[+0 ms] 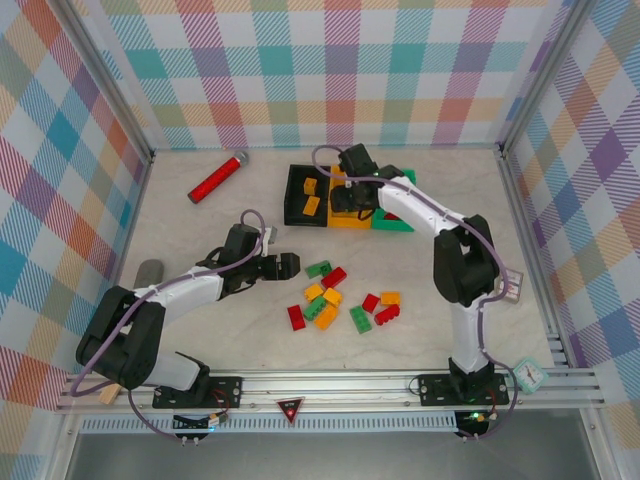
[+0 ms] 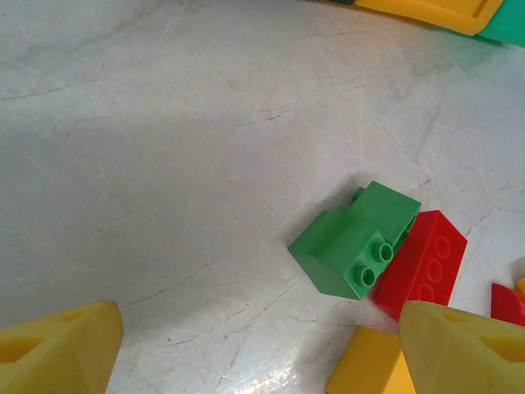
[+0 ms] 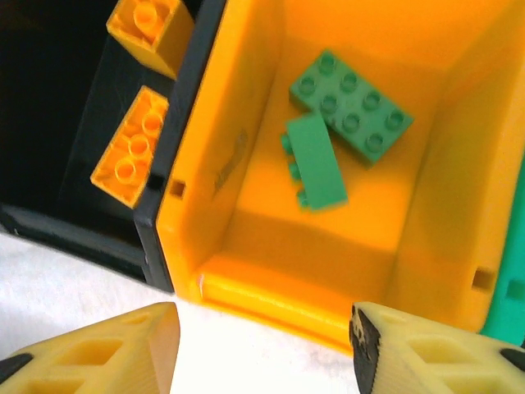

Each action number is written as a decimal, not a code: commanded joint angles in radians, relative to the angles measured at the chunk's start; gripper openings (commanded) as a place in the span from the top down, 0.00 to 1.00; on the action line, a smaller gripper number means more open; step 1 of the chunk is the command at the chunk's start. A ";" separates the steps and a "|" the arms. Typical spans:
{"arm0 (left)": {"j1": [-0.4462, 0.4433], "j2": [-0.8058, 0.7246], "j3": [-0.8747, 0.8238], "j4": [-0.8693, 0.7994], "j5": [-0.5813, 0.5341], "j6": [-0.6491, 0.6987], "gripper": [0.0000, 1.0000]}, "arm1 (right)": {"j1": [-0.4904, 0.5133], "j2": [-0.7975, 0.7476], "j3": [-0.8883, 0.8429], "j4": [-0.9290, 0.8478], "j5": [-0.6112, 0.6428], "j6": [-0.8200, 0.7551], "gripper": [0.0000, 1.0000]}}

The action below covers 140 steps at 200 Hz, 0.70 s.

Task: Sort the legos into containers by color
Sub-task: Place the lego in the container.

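Note:
The containers stand joined in a row at the back: black (image 1: 298,195), orange (image 1: 347,216) and green (image 1: 403,222). My right gripper (image 1: 355,196) hovers over the orange container (image 3: 246,148), open with nothing between its fingers (image 3: 418,353). Two green legos (image 3: 351,107) (image 3: 317,161) lie inside that container, and two orange legos (image 3: 131,148) lie in the black container (image 3: 74,222). Several red, green and orange legos (image 1: 345,300) are scattered mid-table. My left gripper (image 1: 286,265) is open and low, just left of a green lego (image 2: 357,238) beside a red one (image 2: 422,263).
A long red cylinder with a silver end (image 1: 218,177) lies at the back left. A grey object (image 1: 148,272) sits at the left wall. A small clock (image 1: 528,375) rests on the front rail. Checkered walls enclose the table on three sides.

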 commanded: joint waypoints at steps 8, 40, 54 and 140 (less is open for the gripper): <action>-0.001 0.015 0.029 0.014 0.022 -0.002 0.13 | 0.029 -0.120 -0.141 0.021 -0.109 -0.005 0.43; -0.001 0.006 0.028 0.012 0.005 -0.008 0.13 | 0.139 -0.201 -0.275 0.016 -0.149 -0.027 0.43; -0.001 -0.005 0.016 0.017 -0.014 -0.011 0.13 | 0.180 -0.219 -0.330 0.023 -0.170 -0.007 0.42; -0.001 0.012 0.032 -0.004 -0.032 -0.008 0.13 | 0.299 -0.116 -0.294 -0.008 -0.117 -0.028 0.40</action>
